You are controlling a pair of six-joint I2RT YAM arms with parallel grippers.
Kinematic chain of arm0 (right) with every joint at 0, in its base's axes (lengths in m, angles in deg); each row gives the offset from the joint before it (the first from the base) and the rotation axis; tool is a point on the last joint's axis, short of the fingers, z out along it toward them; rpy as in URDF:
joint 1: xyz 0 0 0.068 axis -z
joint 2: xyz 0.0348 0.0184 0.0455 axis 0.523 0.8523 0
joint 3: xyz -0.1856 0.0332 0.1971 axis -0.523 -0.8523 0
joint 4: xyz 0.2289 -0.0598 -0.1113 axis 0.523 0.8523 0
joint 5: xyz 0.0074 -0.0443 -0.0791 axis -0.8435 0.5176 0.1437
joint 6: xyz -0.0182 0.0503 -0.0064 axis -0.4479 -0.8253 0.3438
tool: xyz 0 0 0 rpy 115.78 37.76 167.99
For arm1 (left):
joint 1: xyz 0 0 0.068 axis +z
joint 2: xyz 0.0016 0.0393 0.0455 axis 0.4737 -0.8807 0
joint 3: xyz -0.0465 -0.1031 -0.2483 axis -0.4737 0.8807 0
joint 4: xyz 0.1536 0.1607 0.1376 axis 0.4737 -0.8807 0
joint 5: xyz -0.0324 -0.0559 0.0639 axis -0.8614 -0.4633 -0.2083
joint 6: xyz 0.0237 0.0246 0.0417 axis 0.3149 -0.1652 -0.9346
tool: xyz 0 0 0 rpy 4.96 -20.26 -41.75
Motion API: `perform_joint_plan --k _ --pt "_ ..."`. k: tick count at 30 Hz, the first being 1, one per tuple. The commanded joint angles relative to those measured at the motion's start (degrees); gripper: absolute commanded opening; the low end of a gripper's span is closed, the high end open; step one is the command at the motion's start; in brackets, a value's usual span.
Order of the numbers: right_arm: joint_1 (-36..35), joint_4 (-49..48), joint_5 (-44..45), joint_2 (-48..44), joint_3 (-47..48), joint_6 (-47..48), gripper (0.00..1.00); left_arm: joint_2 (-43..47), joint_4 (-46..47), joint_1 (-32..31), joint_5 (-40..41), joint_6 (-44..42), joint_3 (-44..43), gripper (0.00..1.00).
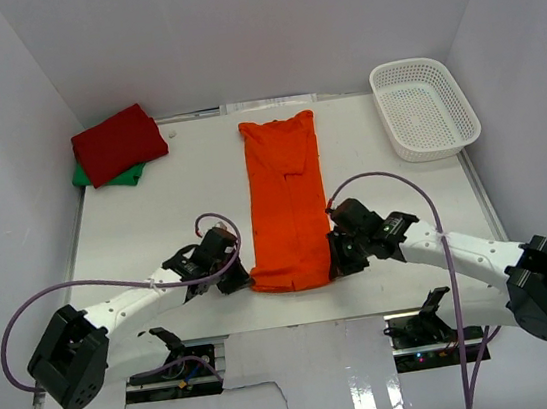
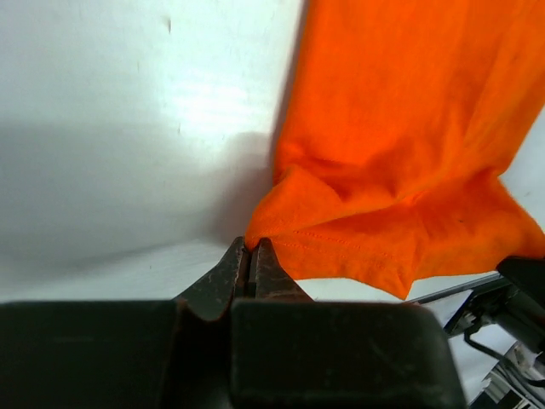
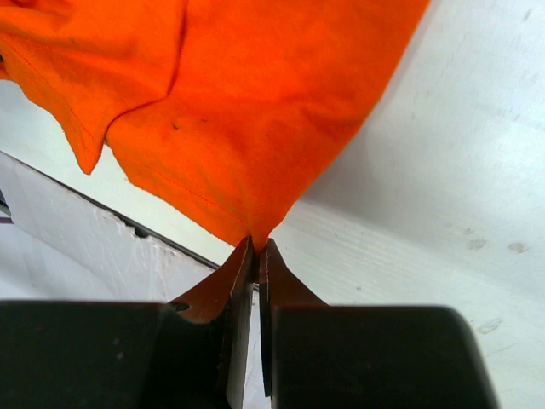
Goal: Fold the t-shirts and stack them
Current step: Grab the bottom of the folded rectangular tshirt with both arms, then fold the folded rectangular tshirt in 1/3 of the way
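The orange t-shirt (image 1: 286, 198) lies as a long narrow strip down the middle of the table, collar end far, hem end near. My left gripper (image 1: 240, 278) is shut on its near left hem corner (image 2: 264, 228). My right gripper (image 1: 337, 260) is shut on its near right hem corner (image 3: 255, 223). Both corners are lifted a little off the table. The deep red t-shirt (image 1: 118, 143) lies folded on the green t-shirt (image 1: 120, 174) at the far left corner; only an edge of the green one shows.
A white plastic mesh basket (image 1: 423, 107) stands at the far right. The table's near edge (image 3: 102, 209) runs just under the shirt's hem. White walls close in the table on three sides.
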Motion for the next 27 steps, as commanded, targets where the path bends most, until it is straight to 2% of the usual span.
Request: perform_joint_plan --k 1,11,19,27 --pt "1.01 2.22 3.94 2.27 5.49 3.52 0.08 -0.88 -1.83 3.74 -1.24 -6.14 -4.20 0.00" --pt "6.55 2.58 5.27 10.01 15.95 10.03 0.08 -9.06 1.60 4.98 -5.99 -8.00 -14.22 0.00" --pt "10.59 2.49 4.48 12.91 20.26 13.28 0.08 -11.43 -2.17 5.25 -4.67 -9.49 -23.00 0.00" --pt "13.49 2.31 4.30 16.77 24.13 15.22 0.08 -15.21 -2.79 7.97 -3.88 -11.86 -27.76 0.00"
